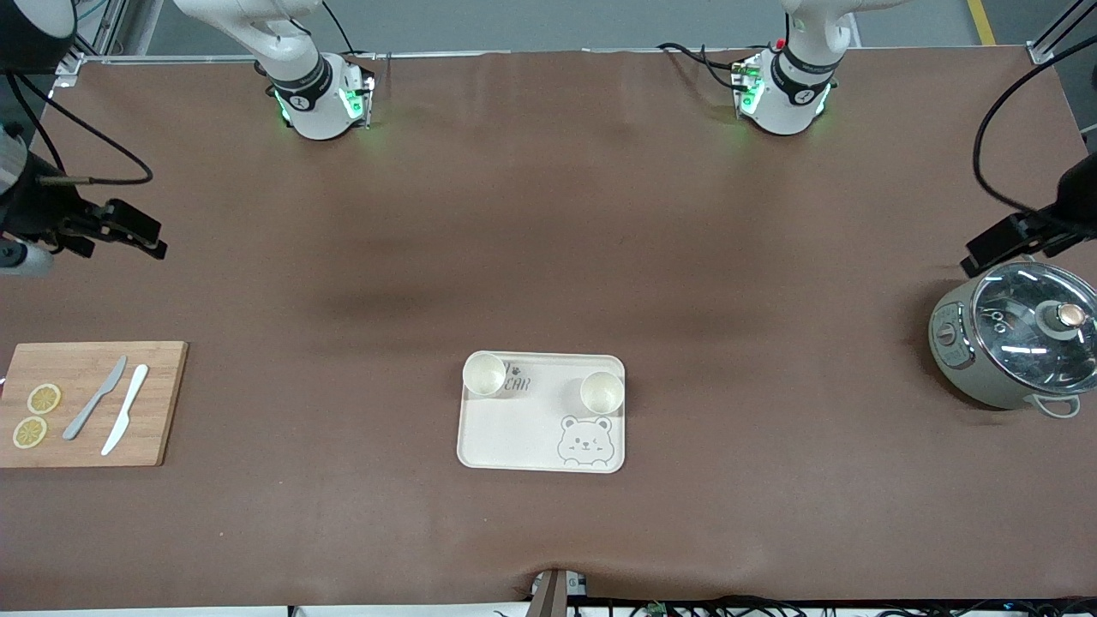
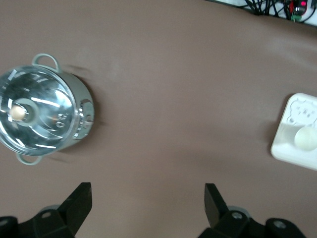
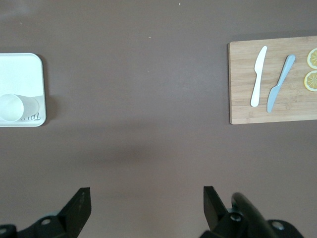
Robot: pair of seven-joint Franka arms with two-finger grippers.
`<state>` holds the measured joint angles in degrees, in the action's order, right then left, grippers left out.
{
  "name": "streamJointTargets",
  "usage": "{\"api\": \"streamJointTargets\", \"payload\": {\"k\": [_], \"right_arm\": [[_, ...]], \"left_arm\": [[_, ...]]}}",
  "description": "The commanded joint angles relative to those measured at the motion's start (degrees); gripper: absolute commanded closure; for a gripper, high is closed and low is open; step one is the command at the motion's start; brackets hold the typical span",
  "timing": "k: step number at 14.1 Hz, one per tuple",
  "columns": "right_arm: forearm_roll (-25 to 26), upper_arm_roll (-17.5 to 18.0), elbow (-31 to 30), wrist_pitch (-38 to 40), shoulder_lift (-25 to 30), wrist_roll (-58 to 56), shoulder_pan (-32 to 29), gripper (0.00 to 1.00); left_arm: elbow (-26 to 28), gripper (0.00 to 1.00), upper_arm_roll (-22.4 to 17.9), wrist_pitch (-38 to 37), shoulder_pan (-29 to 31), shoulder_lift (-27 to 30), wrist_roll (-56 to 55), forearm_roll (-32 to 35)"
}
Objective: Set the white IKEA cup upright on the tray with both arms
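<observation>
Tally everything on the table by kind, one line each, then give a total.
Cups: 2
Tray: 1
Cutting board: 1
Knives: 2
Lemon slices: 2
Pot with glass lid: 1
Total: 9

Two white cups are seen upright on the cream bear-print tray [image 1: 514,428]: one cup [image 1: 483,374] at 11 o'clock, another cup [image 1: 602,392] at 2 o'clock.
</observation>
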<state>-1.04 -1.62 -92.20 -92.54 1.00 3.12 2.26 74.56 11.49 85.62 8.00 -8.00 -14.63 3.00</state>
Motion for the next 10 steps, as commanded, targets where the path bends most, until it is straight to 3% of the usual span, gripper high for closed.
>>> {"api": "streamJointTargets", "payload": {"k": [1,5,10], "right_arm": [[0.5,0.9,-1.9,0.9,3.4,-0.5,-0.8,0.0],[0.6,0.9,-1.8,0.7,3.5,-2.2,-3.0,0.0],[0.6,1.4,-1.3,0.5,3.2,-4.1,-3.0,0.0]], "left_arm": [[1.8,0.0,0.3,-1.2,2.4,2.9,6.5,1.0],[1.7,0.0,0.4,-2.0,4.8,3.4,13.6,0.8],[1.9,0.0,0.9,-4.7,4.6,3.7,13.2,1.1]]}}
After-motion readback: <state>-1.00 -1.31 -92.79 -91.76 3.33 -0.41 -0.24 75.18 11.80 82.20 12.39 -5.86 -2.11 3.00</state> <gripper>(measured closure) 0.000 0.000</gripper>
